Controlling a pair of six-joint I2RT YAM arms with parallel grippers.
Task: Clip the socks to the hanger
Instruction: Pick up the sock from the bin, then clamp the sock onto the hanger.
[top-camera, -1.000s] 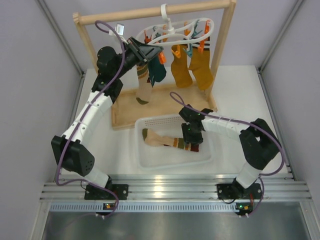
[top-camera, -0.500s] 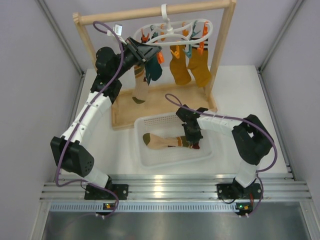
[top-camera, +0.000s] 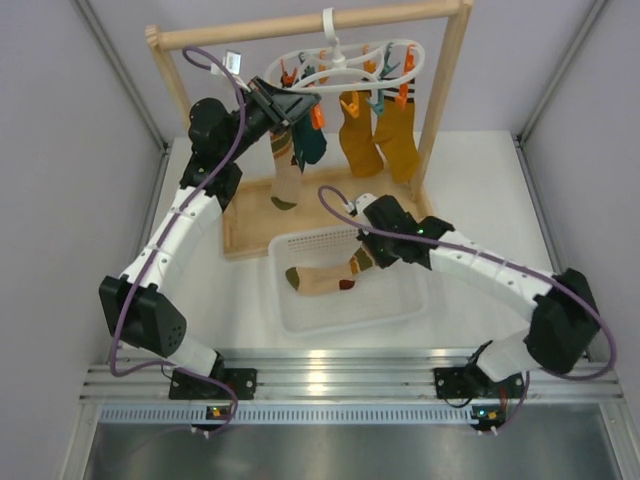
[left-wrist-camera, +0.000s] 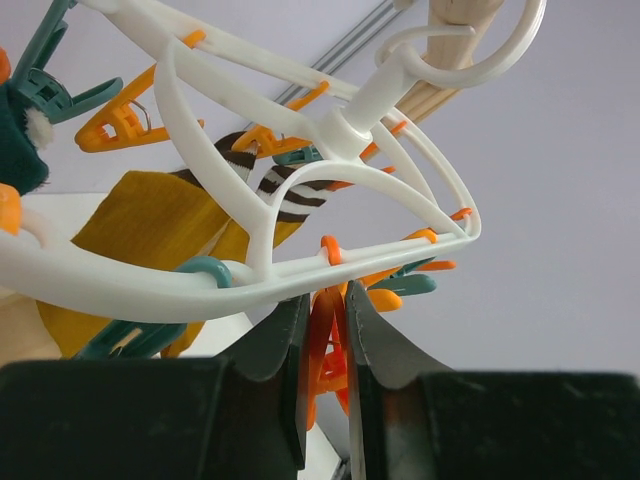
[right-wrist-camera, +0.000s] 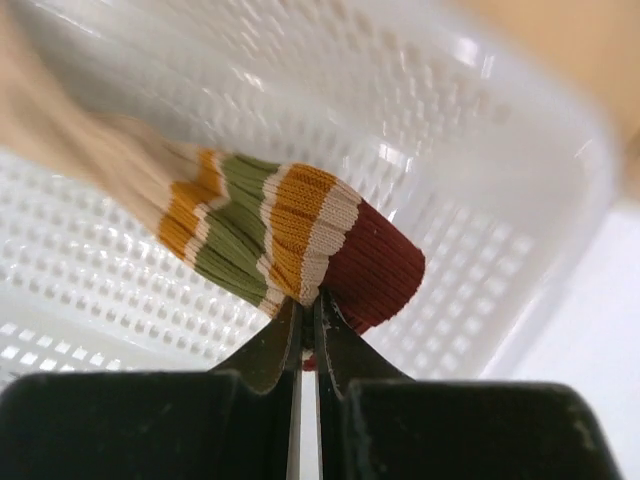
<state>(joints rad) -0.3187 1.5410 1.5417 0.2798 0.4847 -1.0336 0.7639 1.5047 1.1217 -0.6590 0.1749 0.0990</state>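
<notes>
One reach high, one reach low.
The right gripper (top-camera: 362, 262) pinches the cuff of a striped brown, cream and olive fabric sock (top-camera: 318, 280) over the white perforated plastic basket (top-camera: 400, 300). The left gripper (top-camera: 305, 108) meets an orange clip (top-camera: 321, 116) under the white plastic oval ring hanger (top-camera: 338, 62).

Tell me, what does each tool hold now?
Left tool: closed on an orange plastic clip.
Right tool: closed on the striped fabric sock.

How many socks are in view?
5. Four hang on the hanger: beige striped sock, dark teal sock, two mustard socks. The fifth sock, striped, is in the white basket, held by the right pincer. More may be hidden.
</notes>
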